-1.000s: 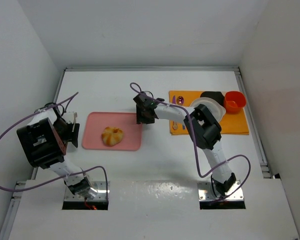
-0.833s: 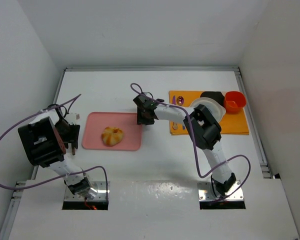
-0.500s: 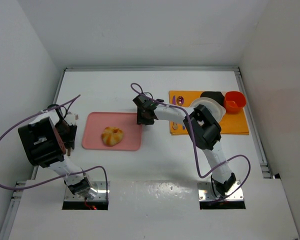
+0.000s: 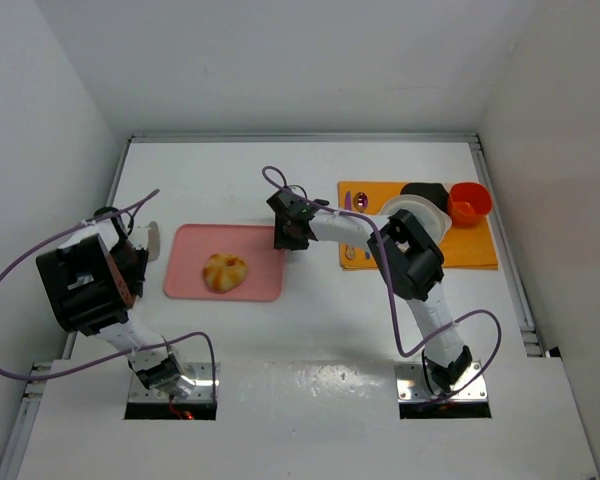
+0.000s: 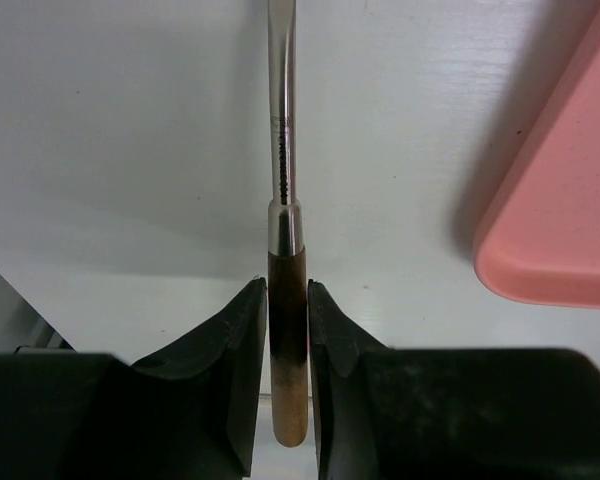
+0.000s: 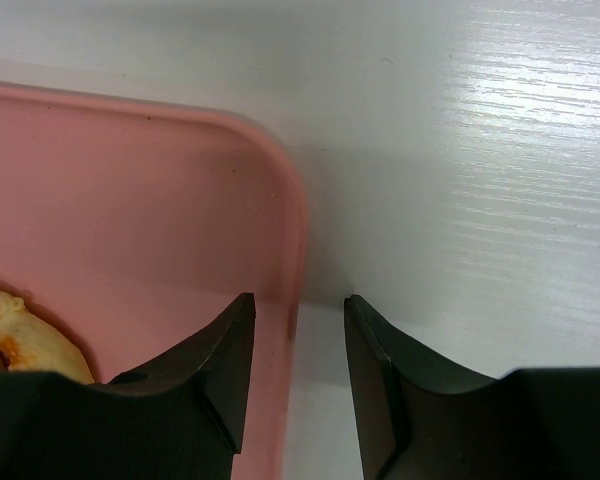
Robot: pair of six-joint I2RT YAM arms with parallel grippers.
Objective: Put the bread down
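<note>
Bread is on the pink tray, left of centre, nothing touching it. To the pincers. The left gripper is clenched on a spatula. Both fingers press the wooden handle just below the metal collar, and the smooth metal shaft points away over the white table, beside the tray's left edge but not over it. That grip low on the handle looks chosen to keep the spatula steady and free for lifting.

Over on the other side, the right gripper straddles the tray's right rim, one finger over the pink floor and one over the table. The jaws are parted, with a sliver of daylight on each side of the rim, so it has not pinched down. My read is that it is lined up to pin the tray so it won't slide. The bun just peeks into the lower left corner of that wrist view.

Further out, well to the right, an orange mat carries a white plate and a red bowl. If the plate is the destination, the placing is not yet begun.
</note>
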